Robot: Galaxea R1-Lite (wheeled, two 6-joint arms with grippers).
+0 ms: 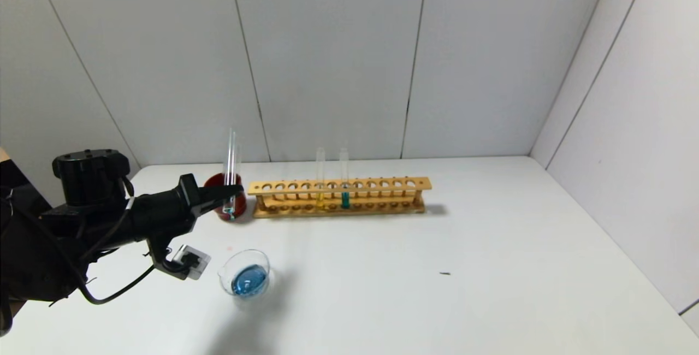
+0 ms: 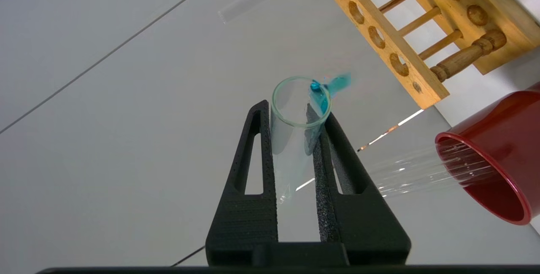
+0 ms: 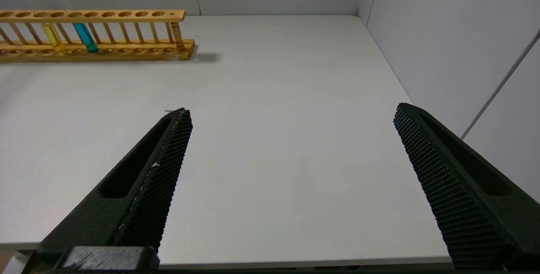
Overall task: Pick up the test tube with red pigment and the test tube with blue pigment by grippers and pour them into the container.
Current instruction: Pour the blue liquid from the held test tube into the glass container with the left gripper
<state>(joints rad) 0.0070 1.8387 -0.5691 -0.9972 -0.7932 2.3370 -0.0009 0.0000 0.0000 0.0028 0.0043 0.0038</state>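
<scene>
Your white table (image 1: pixel 491 267) carries everything here. The biggest thing on it is the wooden rack (image 1: pixel 338 196), which stands just beyond and to the right of your left gripper (image 1: pixel 232 190). Two tubes stand upright in it: the yellow tube (image 1: pixel 320 177) with a little yellow liquid at its base, and next to it the teal tube (image 1: pixel 344 177) with a greener teal liquid.

Directly past the fingertips of your left gripper sits the dark red cup (image 1: pixel 224 202), with at least one clear glass tube standing inside it; you cannot tell what else it holds.

Below and slightly to the right of that gripper, on the near side, rests the container (image 1: pixel 246 274), a low clear glass dish with a pouring lip. It holds a shallow pool of blue liquid.

Your left gripper is clamped on the test tube with blue pigment (image 1: pixel 231 172). The tube is thin, long and clear, held upside down in front of the red cup, rising well above the fingers. In the left wrist view you look into its round open mouth (image 2: pixel 300 102), pinched between the two black fingers (image 2: pixel 257 147). Only a small residue of blue clings inside the glass, at its rim.

Your right gripper (image 3: pixel 291 116) hangs well off to the right of the rack, over bare table, with its jaws spread wide and nothing between them.
</scene>
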